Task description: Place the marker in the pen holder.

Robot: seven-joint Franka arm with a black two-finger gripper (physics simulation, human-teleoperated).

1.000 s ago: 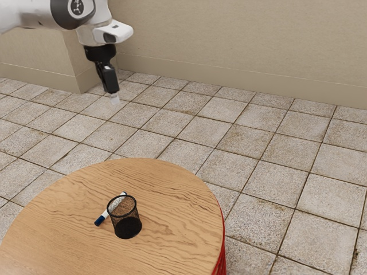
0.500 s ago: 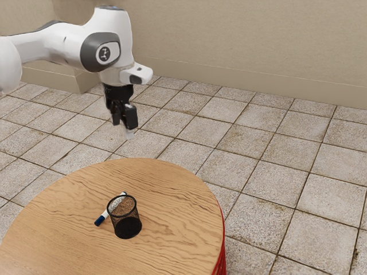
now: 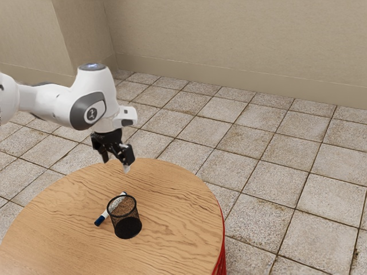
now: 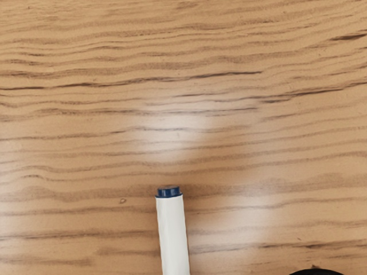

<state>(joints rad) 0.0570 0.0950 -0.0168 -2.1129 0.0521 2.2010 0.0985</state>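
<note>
Marker (image 3: pixel 105 215), lower left of the exterior view, lies partly obscured behind the pen holder (image 3: pixel 127 226); the wrist view crops it. Barrel white, ends blue. Gripper (image 3: pixel 116 164) jaws stand well apart, holding nothing.

A round wooden tabletop (image 3: pixel 178 229) with wavy dark grain and pale sheen in the wrist view; below its edge, toward the exterior view's right, a strip of red side (image 3: pixel 221 262). Around it, a floor (image 3: pixel 287 235) of speckled grey tiles with darker joints, then a beige wall (image 3: pixel 241 34) with a low skirting (image 3: pixel 241 81)
</note>
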